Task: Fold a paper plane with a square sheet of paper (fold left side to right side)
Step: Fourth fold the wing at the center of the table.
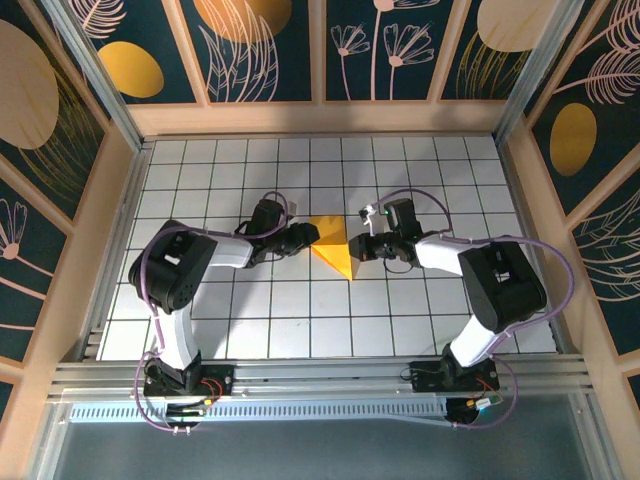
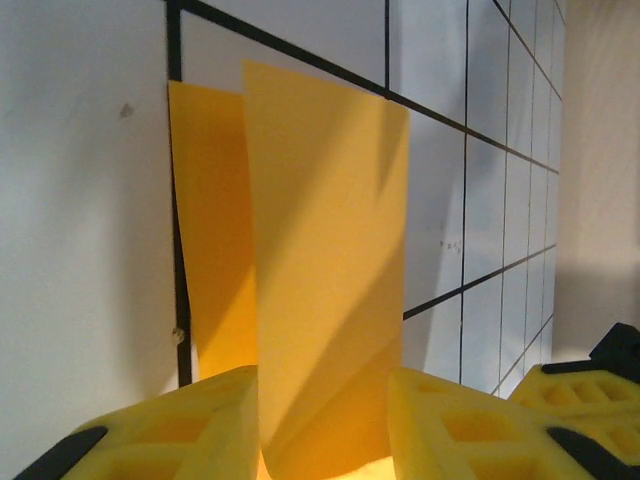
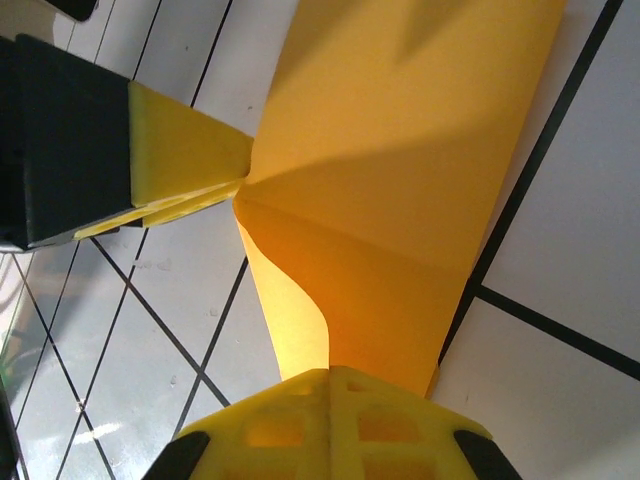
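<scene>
The square sheet of paper (image 1: 335,254) is orange-yellow and folded into a pointed wedge at the middle of the white grid table (image 1: 300,320). My left gripper (image 1: 312,236) meets its left edge and my right gripper (image 1: 360,246) its right edge. In the left wrist view a raised flap of the paper (image 2: 320,250) stands between my yellow fingers (image 2: 200,420) and fills the gap of the left gripper (image 2: 325,440). In the right wrist view the right gripper (image 3: 330,385) is shut on the near edge of the paper (image 3: 400,150). The left gripper (image 3: 240,185) is still closing.
Wooden walls (image 1: 320,118) with dark floral panels close in the table at the back and on both sides. Both arm bases sit on the metal rail (image 1: 320,385) at the near edge. A yellow finger of the right gripper (image 2: 590,400) shows low right in the left wrist view.
</scene>
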Motion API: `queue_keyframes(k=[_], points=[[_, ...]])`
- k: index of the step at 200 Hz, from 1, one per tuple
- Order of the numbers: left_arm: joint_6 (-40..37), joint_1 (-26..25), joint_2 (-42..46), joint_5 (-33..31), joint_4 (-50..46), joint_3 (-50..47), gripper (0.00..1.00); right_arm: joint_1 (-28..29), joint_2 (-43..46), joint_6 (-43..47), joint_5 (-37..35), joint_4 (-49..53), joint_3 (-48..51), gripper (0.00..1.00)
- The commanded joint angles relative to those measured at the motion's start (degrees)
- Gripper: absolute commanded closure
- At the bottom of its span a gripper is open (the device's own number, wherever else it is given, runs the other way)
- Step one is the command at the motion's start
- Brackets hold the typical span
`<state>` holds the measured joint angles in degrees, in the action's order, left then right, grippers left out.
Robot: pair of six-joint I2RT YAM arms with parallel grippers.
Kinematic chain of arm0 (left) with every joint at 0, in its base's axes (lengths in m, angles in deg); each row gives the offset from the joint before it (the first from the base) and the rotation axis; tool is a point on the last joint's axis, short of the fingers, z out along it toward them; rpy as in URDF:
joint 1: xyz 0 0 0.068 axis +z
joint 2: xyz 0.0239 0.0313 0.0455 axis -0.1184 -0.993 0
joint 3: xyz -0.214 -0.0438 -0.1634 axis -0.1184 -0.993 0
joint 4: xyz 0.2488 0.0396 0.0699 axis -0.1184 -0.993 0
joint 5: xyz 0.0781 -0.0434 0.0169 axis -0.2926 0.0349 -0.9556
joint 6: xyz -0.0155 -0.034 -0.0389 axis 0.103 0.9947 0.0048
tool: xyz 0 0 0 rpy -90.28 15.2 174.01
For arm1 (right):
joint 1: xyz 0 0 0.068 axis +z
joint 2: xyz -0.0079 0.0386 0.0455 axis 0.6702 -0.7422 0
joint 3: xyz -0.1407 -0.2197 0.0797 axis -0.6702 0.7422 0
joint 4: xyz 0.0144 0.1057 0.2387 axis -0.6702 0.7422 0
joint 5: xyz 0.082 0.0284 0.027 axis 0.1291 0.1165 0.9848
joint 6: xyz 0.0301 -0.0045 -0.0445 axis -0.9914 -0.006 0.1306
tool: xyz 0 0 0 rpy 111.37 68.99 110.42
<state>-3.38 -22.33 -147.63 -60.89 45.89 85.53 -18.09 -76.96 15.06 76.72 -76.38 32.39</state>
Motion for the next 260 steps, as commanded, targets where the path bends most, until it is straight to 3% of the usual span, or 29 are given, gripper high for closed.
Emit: queue_keyframes(k=[1,8,36,63,89,125,196,260], points=[[-0.66,0.38,-1.83,1.04,0.50,2.37,0.70,-0.27,1.88,-0.95,-1.01,-1.44,1.30,1.00],[-0.95,0.38,-2.04,0.97,0.13,2.76,0.72,-0.33,2.02,-0.96,-1.26,-1.20,1.24,0.98],[-0.87,0.38,-1.58,1.08,0.03,2.91,0.78,-0.48,3.66,-1.21,-5.74,1.83,0.94,0.67],[-0.94,0.38,0.21,1.49,-0.06,2.28,0.76,-0.11,7.19,-2.76,-12.57,7.80,-0.87,0.55],[0.04,0.31,0.83,4.05,1.68,2.03,0.75,3.05,10.71,-4.74,-22.68,15.80,-4.29,0.53],[0.97,-0.03,1.25,6.22,3.55,1.81,0.76,12.53,11.66,-8.59,-35.43,24.74,-8.77,0.53],[1.09,-0.83,1.64,7.26,3.10,2.42,0.76,24.96,3.13,-14.74,-49.16,25.71,-10.52,0.42],[1.78,-1.31,1.72,7.61,3.47,2.87,0.77,28.59,-3.49,-12.51,-55.32,25.03,-14.17,0.47]])
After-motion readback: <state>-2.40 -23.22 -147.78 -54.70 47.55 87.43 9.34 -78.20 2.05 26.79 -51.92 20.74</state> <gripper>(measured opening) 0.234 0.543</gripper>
